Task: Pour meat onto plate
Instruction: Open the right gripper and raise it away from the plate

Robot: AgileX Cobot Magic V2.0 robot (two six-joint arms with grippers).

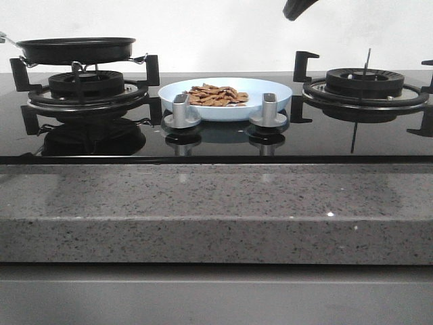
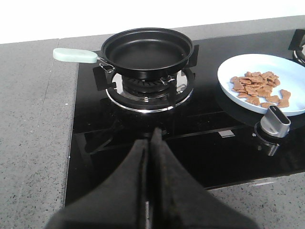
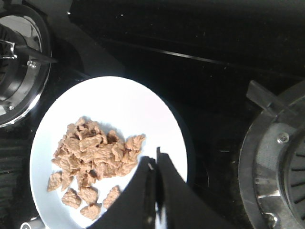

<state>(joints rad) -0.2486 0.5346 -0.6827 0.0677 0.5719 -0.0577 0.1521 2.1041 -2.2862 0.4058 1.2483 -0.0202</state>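
Observation:
The pale blue plate [image 1: 270,95] stands in the middle of the black glass hob between the two burners, with the heap of brown-orange meat [image 1: 215,95] lying on it. From the left wrist view, the plate [image 2: 290,102] and meat [image 2: 257,86] lie off to one side. The right wrist view looks down on the plate [image 3: 119,105] and meat [image 3: 93,155]. My left gripper [image 2: 151,136] is shut and empty, short of the pan. My right gripper [image 3: 156,156] is shut and empty, high above the plate's edge; its tip [image 1: 298,8] shows at the top of the front view.
An empty black frying pan [image 1: 76,49] with a pale green handle [image 2: 75,55] rests on the left burner [image 1: 84,87]. The right burner [image 1: 365,84] is bare. Two silver knobs [image 1: 180,112] [image 1: 268,110] stand in front of the plate. A grey speckled counter [image 1: 216,210] fronts the hob.

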